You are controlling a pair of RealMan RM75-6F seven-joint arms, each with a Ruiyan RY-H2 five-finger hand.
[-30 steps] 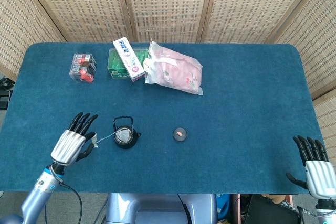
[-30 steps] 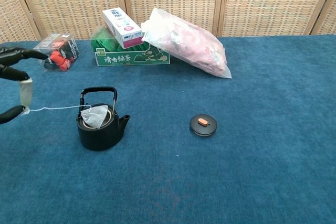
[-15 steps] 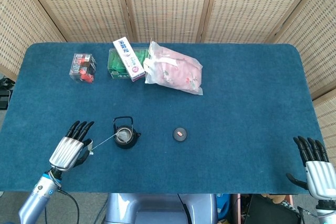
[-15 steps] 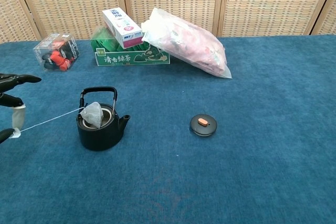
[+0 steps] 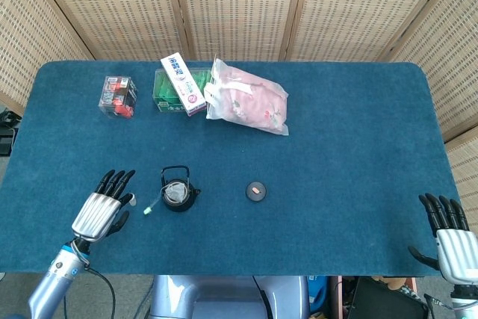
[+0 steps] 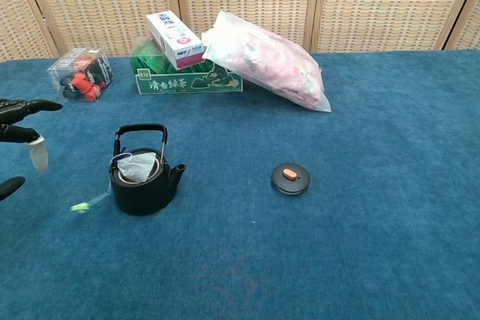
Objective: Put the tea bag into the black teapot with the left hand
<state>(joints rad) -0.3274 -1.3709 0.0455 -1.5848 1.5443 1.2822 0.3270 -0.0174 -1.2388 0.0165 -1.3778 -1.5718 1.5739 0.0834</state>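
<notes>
The black teapot (image 5: 178, 198) (image 6: 142, 187) stands on the blue table, lid off and handle up. The tea bag (image 5: 175, 196) (image 6: 136, 168) sits in its mouth. Its string runs over the rim to a small green tag (image 5: 149, 210) (image 6: 80, 206) lying on the cloth left of the pot. My left hand (image 5: 99, 211) (image 6: 16, 134) hovers further left with its fingers spread; a small white cover sits on one fingertip. My right hand (image 5: 450, 240) hovers at the table's front right corner, fingers extended and holding nothing.
The teapot's round black lid (image 5: 256, 191) (image 6: 290, 178) lies right of the pot. Along the back stand a clear box of red items (image 6: 79, 73), a green tea box (image 6: 187, 82) with a white carton (image 6: 174, 39) on it, and a pink plastic bag (image 6: 262, 58).
The taut string has gone slack. Its tag left my left hand and now lies on the cloth beside the pot. The tea bag still lies in the teapot's mouth.
</notes>
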